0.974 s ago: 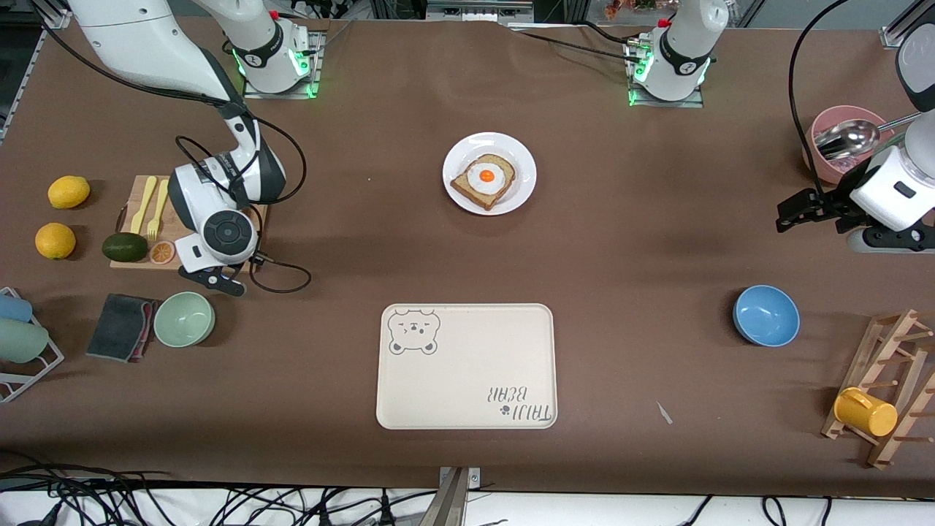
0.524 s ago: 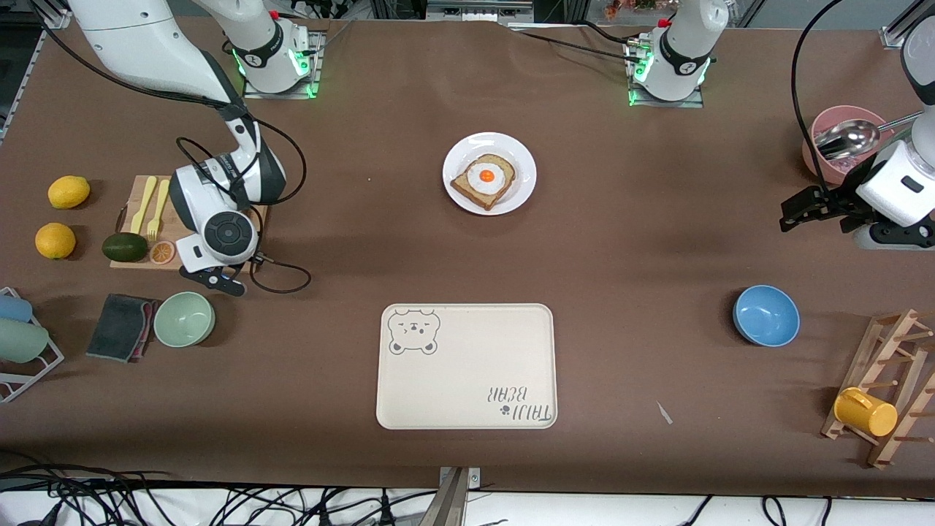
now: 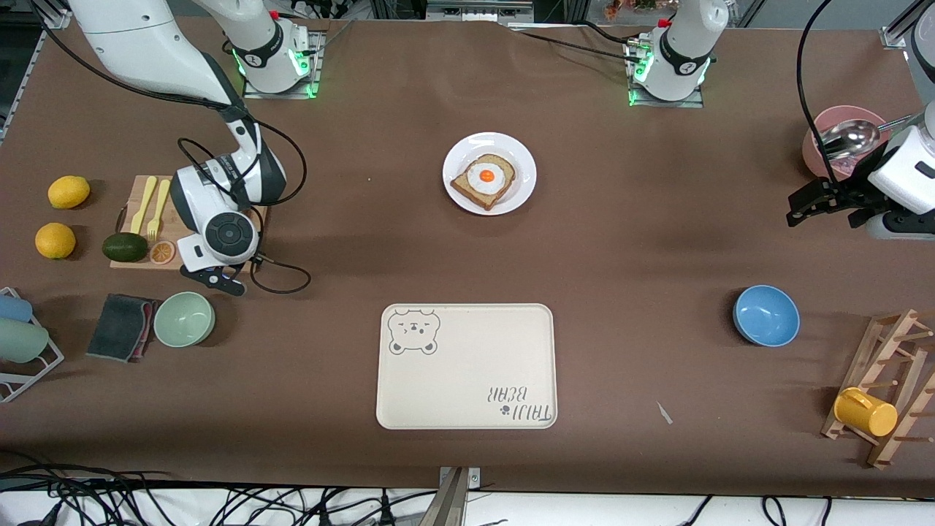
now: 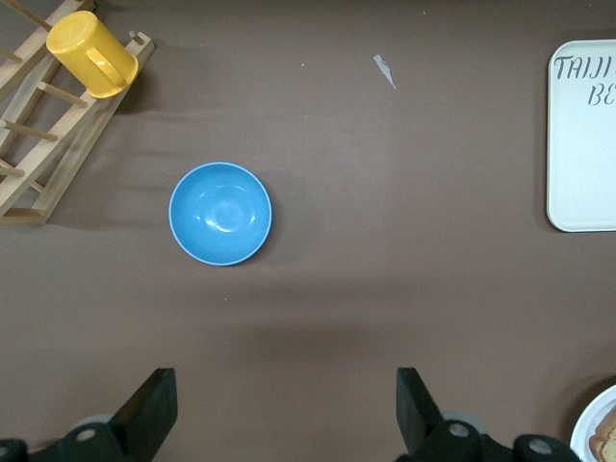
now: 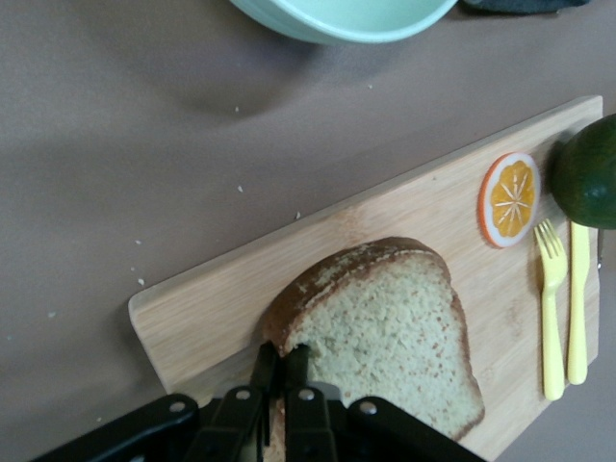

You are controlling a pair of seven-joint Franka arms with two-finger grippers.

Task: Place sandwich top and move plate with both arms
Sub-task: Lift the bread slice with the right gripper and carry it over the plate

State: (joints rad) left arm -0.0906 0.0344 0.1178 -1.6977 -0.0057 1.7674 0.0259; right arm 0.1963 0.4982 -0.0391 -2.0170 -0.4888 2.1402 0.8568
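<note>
Right gripper [image 5: 279,371]: clenched on the sandwich top [image 5: 385,337], its two fingers pinched together at the crust edge of the slice — seen in the right wrist view; in the front view the arm's own body covers the slice.
Sandwich top: lies flat on the wooden cutting board [image 5: 404,221] at the right arm's end of the tabletop [image 3: 621,292], directly at the gripper's fingertips, touching them.
Cutting board: also carries an orange slice [image 5: 510,198], a yellow fork [image 5: 551,308] and an avocado [image 5: 589,173] at its edge; a pale green bowl [image 3: 184,318] sits on the tabletop just beside the board, nearer the front camera.
Left gripper [image 4: 279,409]: released, fingers [image 4: 154,409] spread wide with nothing between them — it hangs over bare tabletop at the left arm's end, near a pink bowl with a ladle [image 3: 840,139].
Blue bowl [image 4: 220,213]: well apart from the left gripper, nearer the front camera.
Plate [image 3: 457,162]: mid-tabletop, between the two arms and well apart from both grippers; it holds a toast slice with a fried egg [image 3: 484,180].
Cream tray [image 3: 467,380]: nearer the front camera than the plate, bear drawing in one corner.
</note>
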